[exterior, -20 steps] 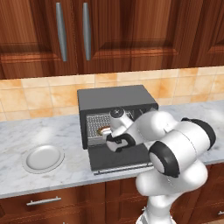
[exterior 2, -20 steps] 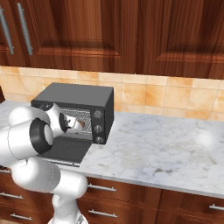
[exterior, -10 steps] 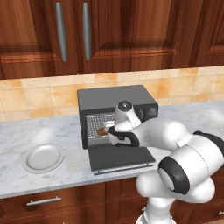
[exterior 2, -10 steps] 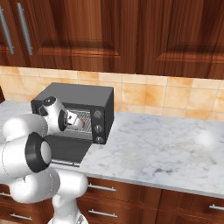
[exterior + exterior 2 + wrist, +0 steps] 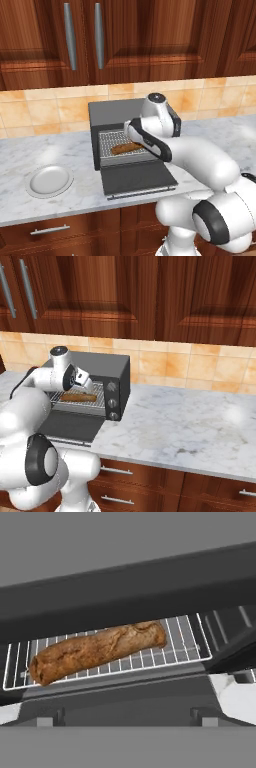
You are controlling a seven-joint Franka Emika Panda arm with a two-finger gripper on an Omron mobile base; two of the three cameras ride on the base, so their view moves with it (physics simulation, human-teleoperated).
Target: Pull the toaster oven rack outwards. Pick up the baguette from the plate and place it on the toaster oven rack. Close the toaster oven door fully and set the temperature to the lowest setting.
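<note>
The baguette (image 5: 126, 148) (image 5: 77, 398) (image 5: 97, 649) lies lengthwise on the silver toaster oven rack (image 5: 111, 141) (image 5: 99, 402) (image 5: 186, 637), which sits at the mouth of the dark toaster oven (image 5: 112, 111) (image 5: 107, 363). The toaster oven door (image 5: 137, 177) (image 5: 70, 426) (image 5: 130, 697) is dropped flat, open. My gripper (image 5: 132, 135) (image 5: 86, 385) (image 5: 127, 718) hovers just above and in front of the baguette, open, holding nothing. The white plate (image 5: 49, 180) rests bare on the counter to the oven's left.
Three round knobs (image 5: 112, 402) run down the oven's right side. My arm crosses in front of that side in the left base view. Wooden cabinets hang above, and marble counter (image 5: 180, 426) stretches right of the oven.
The hand has lifted slightly up and back from the baguette, which stays on the rack. The arm's elbow has swung out to the right and lower.
</note>
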